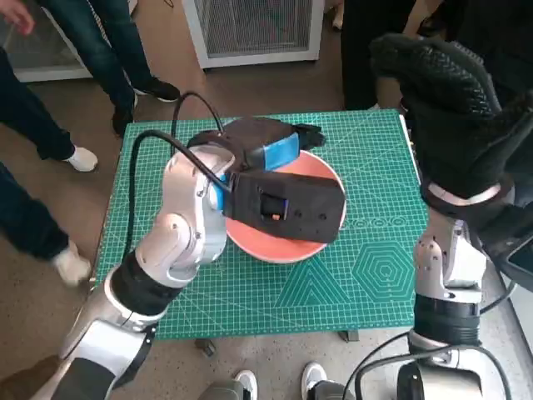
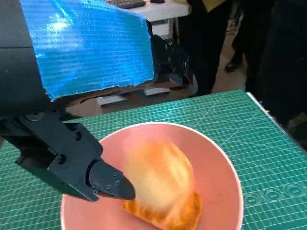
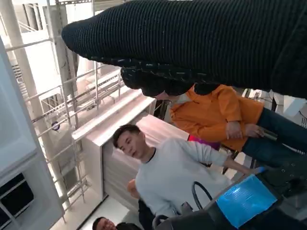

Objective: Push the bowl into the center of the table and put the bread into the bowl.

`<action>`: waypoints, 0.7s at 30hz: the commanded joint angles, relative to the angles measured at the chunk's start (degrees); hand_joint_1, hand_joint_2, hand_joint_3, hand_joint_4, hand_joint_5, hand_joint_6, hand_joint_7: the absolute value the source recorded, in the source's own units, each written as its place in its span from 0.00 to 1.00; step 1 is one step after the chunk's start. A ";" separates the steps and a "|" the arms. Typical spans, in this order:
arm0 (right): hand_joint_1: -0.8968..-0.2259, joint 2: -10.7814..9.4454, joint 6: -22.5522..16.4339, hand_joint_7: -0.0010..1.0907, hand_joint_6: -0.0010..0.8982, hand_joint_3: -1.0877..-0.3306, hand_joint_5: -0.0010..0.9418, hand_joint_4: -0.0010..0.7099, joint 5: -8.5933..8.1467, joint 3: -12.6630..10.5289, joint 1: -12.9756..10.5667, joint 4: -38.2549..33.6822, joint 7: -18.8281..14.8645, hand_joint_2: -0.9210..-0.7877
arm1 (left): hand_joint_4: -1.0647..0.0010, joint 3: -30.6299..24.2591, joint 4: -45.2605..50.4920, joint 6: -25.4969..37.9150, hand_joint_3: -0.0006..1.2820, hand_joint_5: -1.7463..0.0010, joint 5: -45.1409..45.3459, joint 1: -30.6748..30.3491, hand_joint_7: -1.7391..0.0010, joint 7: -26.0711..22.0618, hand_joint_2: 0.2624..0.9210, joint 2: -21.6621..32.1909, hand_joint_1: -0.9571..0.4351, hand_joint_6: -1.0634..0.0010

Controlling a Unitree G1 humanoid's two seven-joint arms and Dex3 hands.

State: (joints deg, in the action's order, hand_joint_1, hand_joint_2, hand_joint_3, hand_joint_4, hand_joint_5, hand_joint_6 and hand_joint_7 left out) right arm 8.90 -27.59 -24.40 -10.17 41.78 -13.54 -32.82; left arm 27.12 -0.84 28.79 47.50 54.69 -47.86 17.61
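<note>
The pink bowl (image 1: 279,251) sits about mid-table on the green mat, mostly covered in the head view by my left hand (image 1: 279,179) and its wrist camera. In the left wrist view a golden bread (image 2: 160,184) lies inside the bowl (image 2: 218,160). One black finger (image 2: 98,177) hangs just beside the bread, and the other fingers (image 2: 170,60) reach out well above the far rim. Nothing is gripped by that hand. My right hand (image 1: 454,108) in its knitted glove (image 3: 201,43) is raised high over the table's right edge and holds nothing.
The green cutting mat (image 1: 375,275) covers the table. People's legs (image 1: 33,125) stand on the left, and shoes (image 1: 241,383) show by the near edge. A white cabinet (image 1: 250,29) stands beyond the table. People show in the right wrist view.
</note>
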 commanded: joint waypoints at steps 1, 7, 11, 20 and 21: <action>0.34 0.27 0.92 0.35 0.25 0.44 0.00 0.45 -0.02 0.00 -0.91 -0.20 0.32 0.00 | 0.94 -1.08 1.53 -0.99 0.02 1.00 -0.97 -0.96 0.88 1.23 0.68 0.99 0.45 0.86; 0.33 0.12 1.19 0.36 0.27 0.46 0.01 0.46 -0.42 -0.16 -0.64 -0.29 0.31 0.00 | 0.95 -2.70 3.30 -2.24 0.02 1.00 -2.12 -1.79 0.88 2.03 0.69 2.49 0.43 0.88; 0.33 0.06 1.04 0.37 0.29 0.47 0.01 0.48 -0.66 -0.34 -0.44 -0.79 0.07 0.00 | 0.97 -5.56 4.21 -3.21 0.02 1.00 -4.69 -2.31 0.89 2.79 0.70 3.49 0.41 0.90; 0.35 0.21 0.50 0.36 0.28 0.47 0.01 0.48 0.08 -0.41 0.29 -1.68 0.15 0.00 | 0.98 -22.18 4.47 -14.80 0.03 1.00 -23.06 -9.36 0.90 13.44 0.80 2.44 0.37 0.91; 0.35 0.22 0.50 0.36 0.28 0.47 0.01 0.48 0.12 -0.41 0.34 -1.70 0.13 0.00 | 0.98 -24.40 3.23 -17.84 0.03 1.00 -25.87 -10.34 0.90 15.55 0.82 1.82 0.35 0.91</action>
State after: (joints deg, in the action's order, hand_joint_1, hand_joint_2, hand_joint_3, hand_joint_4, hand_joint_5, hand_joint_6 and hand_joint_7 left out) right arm 8.88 -27.23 -24.56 -10.68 42.00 -14.25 -32.81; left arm 9.03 4.24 17.37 28.46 47.75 -37.71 20.48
